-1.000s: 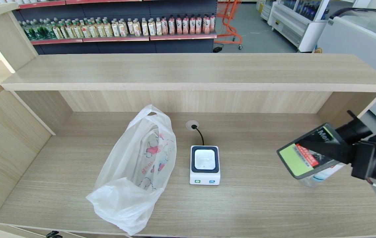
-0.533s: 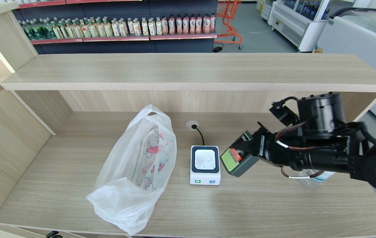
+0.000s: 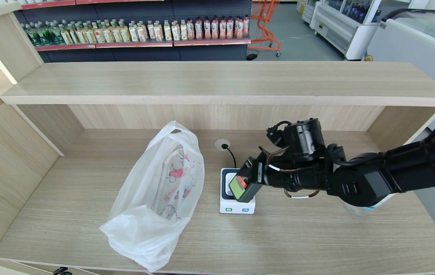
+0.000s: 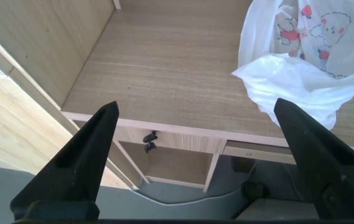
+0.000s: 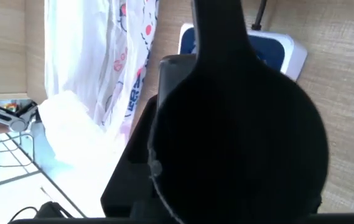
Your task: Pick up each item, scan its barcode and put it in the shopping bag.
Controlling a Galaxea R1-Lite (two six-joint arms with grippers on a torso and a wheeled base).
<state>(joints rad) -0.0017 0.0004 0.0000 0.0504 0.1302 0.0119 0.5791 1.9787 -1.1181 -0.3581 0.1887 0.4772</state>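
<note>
My right gripper [image 3: 250,178] is shut on a dark box [image 3: 241,187] with a green and red label. It holds the box tilted just above the right side of the white barcode scanner [image 3: 236,204], label turned toward the bag. The white plastic shopping bag [image 3: 156,198] lies open to the left of the scanner, with printed pictures on it. In the right wrist view the dark box [image 5: 239,143] blocks most of the scene, with the scanner [image 5: 279,46] and bag [image 5: 96,74] behind it. My left gripper [image 4: 195,168] is open, well above the counter's front edge, near the bag [image 4: 301,68].
A clear bottle [image 3: 361,209] lies on the wooden counter [image 3: 297,236] under my right arm. A raised ledge [image 3: 225,82] runs along the back and wooden side walls close both ends. The scanner's cable [image 3: 231,154] runs to a hole behind it.
My right arm has carried the box leftward from the counter's right end to just above the scanner. The bag, scanner and bottle have stayed put.
</note>
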